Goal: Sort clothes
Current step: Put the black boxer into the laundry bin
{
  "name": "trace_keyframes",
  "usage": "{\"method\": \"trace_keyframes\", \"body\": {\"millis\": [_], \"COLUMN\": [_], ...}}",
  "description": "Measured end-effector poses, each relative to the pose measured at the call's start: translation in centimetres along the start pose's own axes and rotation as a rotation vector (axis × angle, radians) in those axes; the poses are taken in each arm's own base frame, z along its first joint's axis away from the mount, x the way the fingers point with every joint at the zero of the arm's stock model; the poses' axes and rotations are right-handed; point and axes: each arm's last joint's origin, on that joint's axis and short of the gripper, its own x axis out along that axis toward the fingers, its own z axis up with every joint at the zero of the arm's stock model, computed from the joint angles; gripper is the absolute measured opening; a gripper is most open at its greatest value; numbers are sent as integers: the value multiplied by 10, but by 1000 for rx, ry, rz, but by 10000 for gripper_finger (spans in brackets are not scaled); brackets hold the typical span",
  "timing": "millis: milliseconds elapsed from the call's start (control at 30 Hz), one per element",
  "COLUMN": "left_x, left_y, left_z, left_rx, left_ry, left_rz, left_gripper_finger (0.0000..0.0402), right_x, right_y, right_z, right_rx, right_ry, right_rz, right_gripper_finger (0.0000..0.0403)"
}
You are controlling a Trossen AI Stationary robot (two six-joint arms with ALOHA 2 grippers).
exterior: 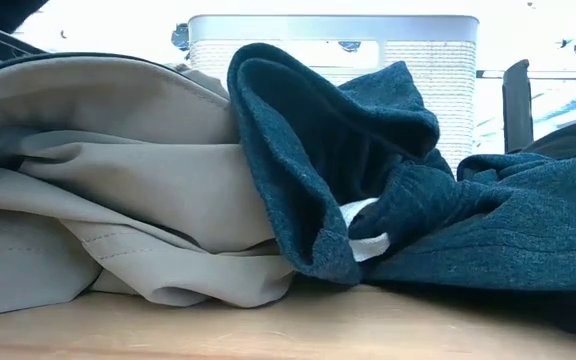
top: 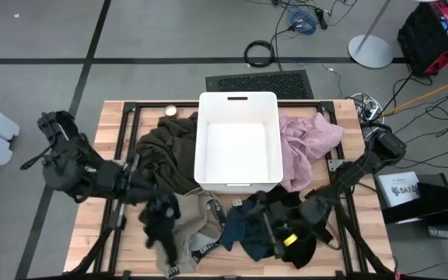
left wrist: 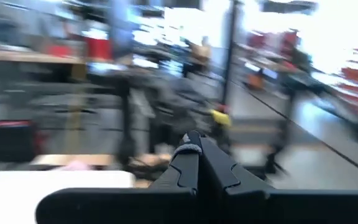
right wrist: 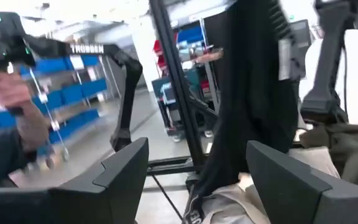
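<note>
Nearest you, in front of the white bin (top: pixel 237 140), your left gripper (top: pixel 154 188) is pressed together on a hanging black garment (right wrist: pixel 253 93) above the beige garment (top: pixel 197 225). Your right gripper (top: pixel 274 225) stands spread over the navy-teal garment (top: pixel 243 225). Flanking the bin lie the dark olive garment (top: pixel 166 148) and pale pink garment (top: pixel 309 144).

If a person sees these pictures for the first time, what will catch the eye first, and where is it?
The white bin stands empty in the middle of the table, with clothes heaped around it: the dark olive garment on its left, the pale pink garment on its right. At the front edge lie the beige garment and the navy-teal garment, where the left gripper lifts a black garment in shut jaws.
</note>
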Motion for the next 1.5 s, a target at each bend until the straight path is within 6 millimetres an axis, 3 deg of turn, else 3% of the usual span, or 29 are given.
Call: {"method": "trace_keyframes", "body": {"millis": [233, 400, 533, 700, 800, 1067, 1333, 1433, 1500], "left_x": [7, 9, 10, 11, 11, 11, 11, 11, 11], "left_y": [4, 2, 0, 0, 0, 0, 0, 0, 0], "left_z": [-2, -4, -7, -9, -10, -10, -11, -11, -11], "left_rx": [43, 47, 37, 44, 49, 49, 54, 55, 55], "left_ry": [1, 5, 14, 23, 28, 28, 34, 34, 34], "left_rz": [157, 157, 157, 156, 157, 156, 155, 154, 154], "left_gripper_finger": [3, 4, 5, 5, 6, 6, 6, 6, 6], "right_x": [53, 82, 86, 82, 81, 107, 111, 113, 114], "right_y": [24, 27, 35, 59, 63, 15, -18, -23, -26], "right_z": [-2, -21, -24, -19, -24, -39, -38, -38, -37], "right_rx": [-142, -280, -371, -447, -458, -405, -337, -300, -298], "right_ry": [192, 343, 427, 377, 350, 345, 397, 409, 408], "right_rz": [-80, -305, -443, -540, -594, -746, -809, -791, -800], "right_gripper_finger": [260, 260, 260, 260, 258, 240, 223, 197, 158]}}
